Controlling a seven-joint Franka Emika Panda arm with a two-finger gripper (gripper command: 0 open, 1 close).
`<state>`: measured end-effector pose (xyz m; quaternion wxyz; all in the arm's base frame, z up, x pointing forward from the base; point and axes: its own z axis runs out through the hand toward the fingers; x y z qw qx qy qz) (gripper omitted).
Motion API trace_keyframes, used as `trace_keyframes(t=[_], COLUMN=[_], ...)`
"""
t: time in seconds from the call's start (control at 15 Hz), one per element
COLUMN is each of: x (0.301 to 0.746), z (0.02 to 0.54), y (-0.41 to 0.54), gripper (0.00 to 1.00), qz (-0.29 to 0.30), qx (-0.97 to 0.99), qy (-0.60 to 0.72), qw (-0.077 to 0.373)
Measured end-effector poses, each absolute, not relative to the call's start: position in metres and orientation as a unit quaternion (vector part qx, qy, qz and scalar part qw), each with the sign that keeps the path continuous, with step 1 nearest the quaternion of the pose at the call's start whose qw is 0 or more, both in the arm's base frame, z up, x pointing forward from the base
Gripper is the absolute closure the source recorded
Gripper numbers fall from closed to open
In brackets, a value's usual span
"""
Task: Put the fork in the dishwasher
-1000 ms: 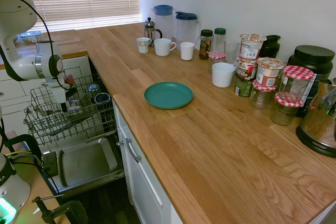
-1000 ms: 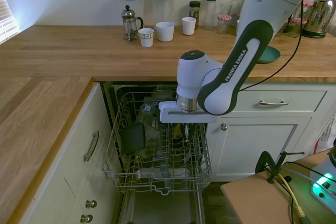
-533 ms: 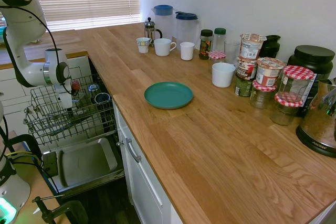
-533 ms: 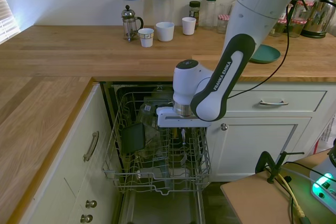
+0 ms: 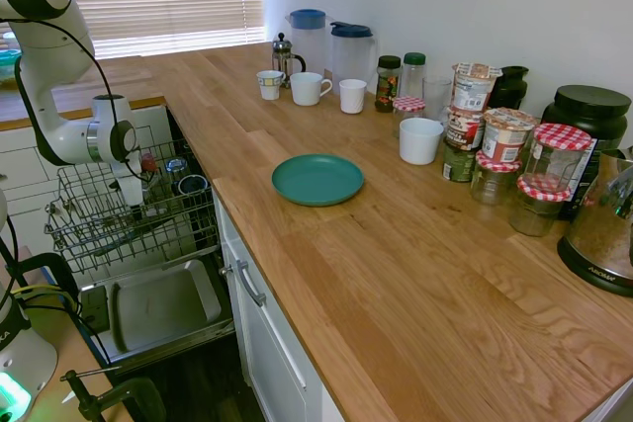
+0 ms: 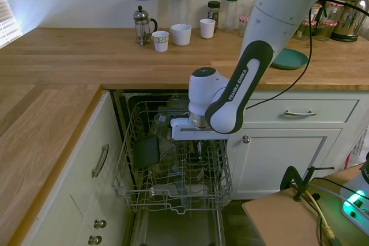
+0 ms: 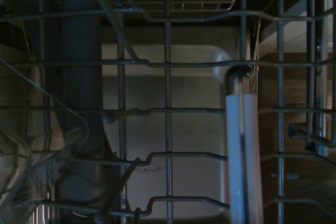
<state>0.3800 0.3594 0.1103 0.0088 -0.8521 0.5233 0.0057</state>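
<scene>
Fork [image 7: 241,145] hangs inside dishwasher [image 6: 173,171] rack, centre frame. Jaws' state cannot be told. Advise lowering straight between wires before release.

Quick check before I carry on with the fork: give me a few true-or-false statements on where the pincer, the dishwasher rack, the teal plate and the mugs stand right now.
1. The pincer hangs over the dishwasher rack. True.
2. The teal plate sits in the rack. False: it lies on the wooden counter.
3. The dishwasher door is shut. False: it is folded down, with the wire rack pulled out above it.
4. A white fork handle shows in the wrist view, pointing down through the rack wires. True.
5. The plate holds a fork. False: the plate is bare.
6. White mugs stand near the French press at the back of the counter. True.
</scene>
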Motion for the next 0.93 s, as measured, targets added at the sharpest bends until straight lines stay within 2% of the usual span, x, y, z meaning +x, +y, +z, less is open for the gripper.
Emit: trace_keyframes(t=[0.47, 0.73, 0.93], x=[0.384, 0.387, 0.372], z=[0.115, 0.153, 0.192], y=[0.361, 0.368, 0.368], gripper=[0.00, 0.00, 0.00], qz=[-0.002, -0.014, -0.025], qx=[-0.853, -0.856, -0.857], qy=[0.522, 0.517, 0.514], qw=[0.013, 0.021, 0.017])
